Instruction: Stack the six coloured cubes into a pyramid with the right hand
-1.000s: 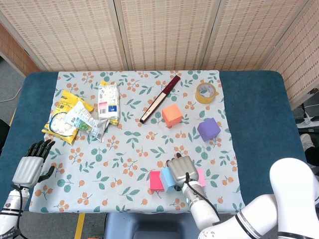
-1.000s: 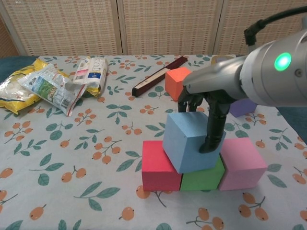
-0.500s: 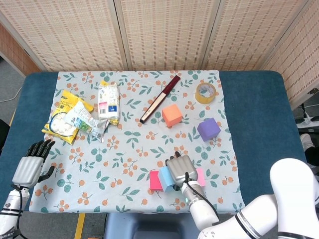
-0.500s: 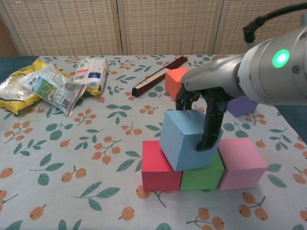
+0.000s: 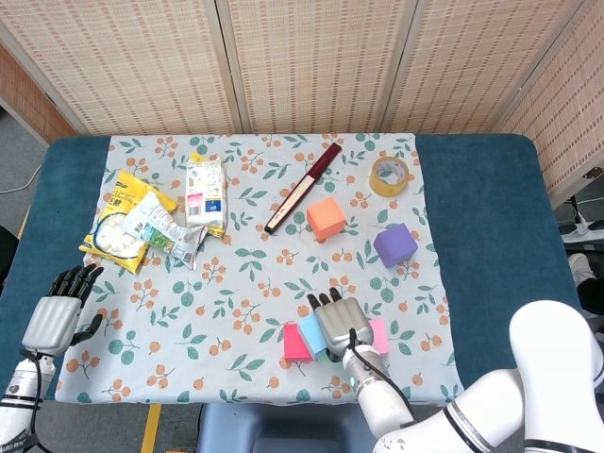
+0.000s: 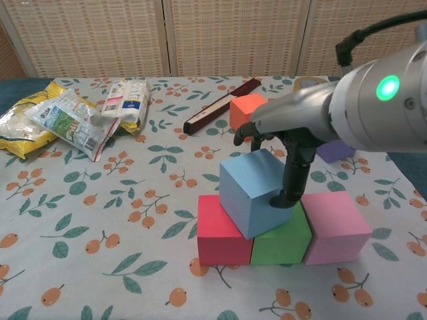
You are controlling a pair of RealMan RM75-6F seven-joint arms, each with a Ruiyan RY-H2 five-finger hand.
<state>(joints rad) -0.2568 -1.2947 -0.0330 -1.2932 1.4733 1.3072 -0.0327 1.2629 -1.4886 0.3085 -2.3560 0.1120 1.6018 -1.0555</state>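
Thumb (image 6: 291, 180) of right hand (image 6: 280, 143) pressed against right face of blue cube (image 6: 255, 192), other fingers loosely apart above and behind its top. Blue cube tilted, resting on red cube (image 6: 220, 235) and green cube (image 6: 281, 241), lower centre of frame; pink cube (image 6: 337, 227) touching the green one on the right. Orange cube (image 5: 326, 218) and purple cube (image 5: 394, 244) well apart, further up the tablecloth (image 5: 255, 283). Left hand (image 5: 57, 316) at lower left edge, fingers spread, holding nothing. Snack bags (image 5: 142, 222) at upper left.
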